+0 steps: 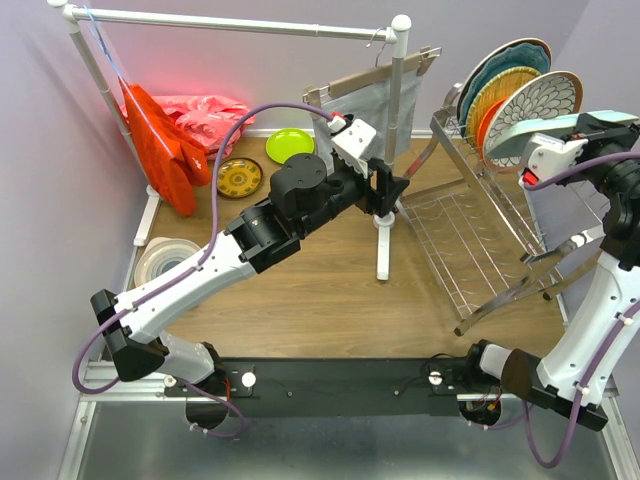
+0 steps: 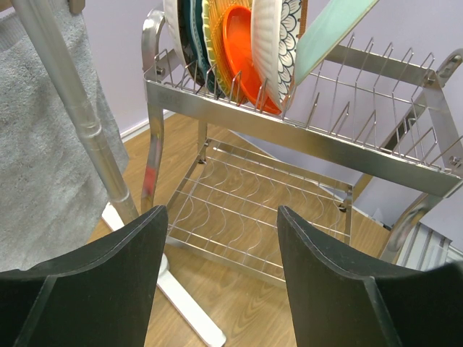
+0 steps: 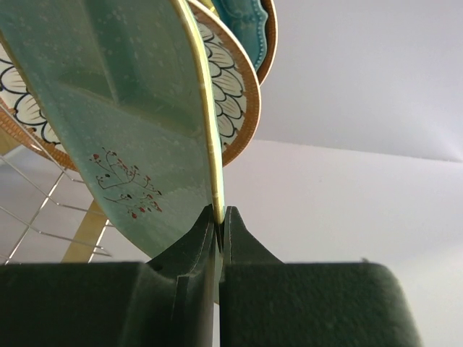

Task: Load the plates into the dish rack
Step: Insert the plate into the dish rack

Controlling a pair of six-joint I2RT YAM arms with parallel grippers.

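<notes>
The chrome dish rack stands at the right; in its upper tier stand a teal scalloped plate, a woven yellow plate, an orange plate and a brown-rimmed floral plate. My right gripper is shut on the rim of the mint rectangular tray, held tilted just in front of the floral plate over the rack's tines. My left gripper is open and empty, facing the rack's lower tier. A lime green plate, a yellow-brown patterned plate and a white ringed plate lie at the left.
The white pipe clothes rail spans the back, with a grey cloth hanging beside my left gripper and its foot on the table. A red cloth hangs at the back left, and a pink cloth lies crumpled on the table behind it.
</notes>
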